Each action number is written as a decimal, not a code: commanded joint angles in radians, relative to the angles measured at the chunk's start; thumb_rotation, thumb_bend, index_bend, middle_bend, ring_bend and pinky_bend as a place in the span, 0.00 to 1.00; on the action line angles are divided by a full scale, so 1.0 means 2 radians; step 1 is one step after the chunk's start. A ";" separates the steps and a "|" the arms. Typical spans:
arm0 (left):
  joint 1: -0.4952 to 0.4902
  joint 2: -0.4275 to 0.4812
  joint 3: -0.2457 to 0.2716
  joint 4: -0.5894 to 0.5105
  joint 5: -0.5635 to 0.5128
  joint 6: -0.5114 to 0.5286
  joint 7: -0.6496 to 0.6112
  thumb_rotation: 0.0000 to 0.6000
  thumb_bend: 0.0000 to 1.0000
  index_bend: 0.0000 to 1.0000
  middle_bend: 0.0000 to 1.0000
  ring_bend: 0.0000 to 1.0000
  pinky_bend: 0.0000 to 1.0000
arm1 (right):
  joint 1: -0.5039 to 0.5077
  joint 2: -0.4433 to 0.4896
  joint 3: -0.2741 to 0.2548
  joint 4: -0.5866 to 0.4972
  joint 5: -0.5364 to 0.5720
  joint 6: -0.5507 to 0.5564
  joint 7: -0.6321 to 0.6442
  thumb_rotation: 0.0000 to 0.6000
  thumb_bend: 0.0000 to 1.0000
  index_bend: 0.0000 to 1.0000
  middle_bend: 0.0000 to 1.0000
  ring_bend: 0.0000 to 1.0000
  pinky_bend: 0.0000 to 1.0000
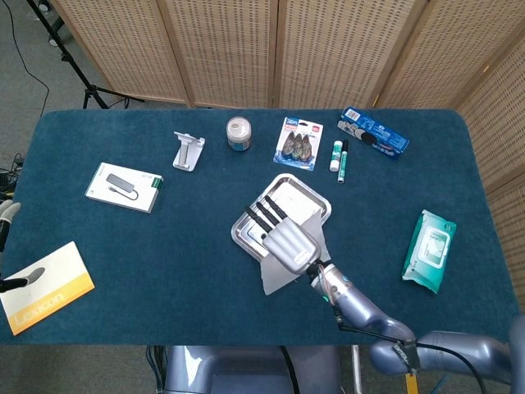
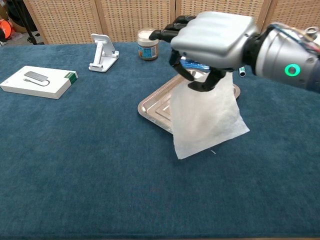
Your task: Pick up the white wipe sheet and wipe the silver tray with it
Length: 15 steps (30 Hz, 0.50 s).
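**Wipe sheet held over the tray**

Right hand (image 2: pixel 212 42) sits centre-right in the chest view, raised above the tray (image 2: pixel 152 107). Its fingers (image 2: pixel 172 30) reach toward the upper left of the frame; thumb and curled fingers pinch the top of the wipe sheet (image 2: pixel 205 120). Sheet hangs down from the pinch, draped over the tray's near right part, lower edge on or just above the blue table (image 2: pixel 75 160); cannot tell which.

Head view: same hand (image 1: pixel 291 242) at frame centre, covering the tray's (image 1: pixel 308 197) lower half, sheet (image 1: pixel 275 277) trailing toward lower left.

Left hand shows only as a sliver at the far left edge of the head view; finger state cannot be told.

Upper frame, well apart: jar (image 2: pixel 148 44), phone stand (image 2: pixel 102 52), white box (image 2: pixel 40 82).
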 commanded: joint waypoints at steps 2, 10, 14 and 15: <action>-0.002 -0.001 -0.001 0.002 -0.006 -0.004 0.000 1.00 0.00 0.00 0.00 0.00 0.00 | 0.032 -0.048 0.009 0.045 0.018 -0.006 -0.031 1.00 0.47 0.63 0.00 0.00 0.00; -0.006 -0.001 -0.004 0.006 -0.018 -0.014 -0.001 1.00 0.00 0.00 0.00 0.00 0.00 | 0.072 -0.110 -0.006 0.149 -0.030 0.000 -0.055 1.00 0.47 0.63 0.00 0.00 0.00; -0.011 -0.001 -0.006 0.010 -0.031 -0.026 -0.004 1.00 0.00 0.00 0.00 0.00 0.00 | 0.092 -0.154 0.002 0.228 -0.043 -0.003 -0.019 1.00 0.47 0.64 0.00 0.00 0.00; -0.011 -0.001 -0.007 0.011 -0.033 -0.028 -0.004 1.00 0.00 0.00 0.00 0.00 0.00 | 0.094 -0.160 0.004 0.240 -0.043 -0.003 -0.011 1.00 0.47 0.64 0.00 0.00 0.00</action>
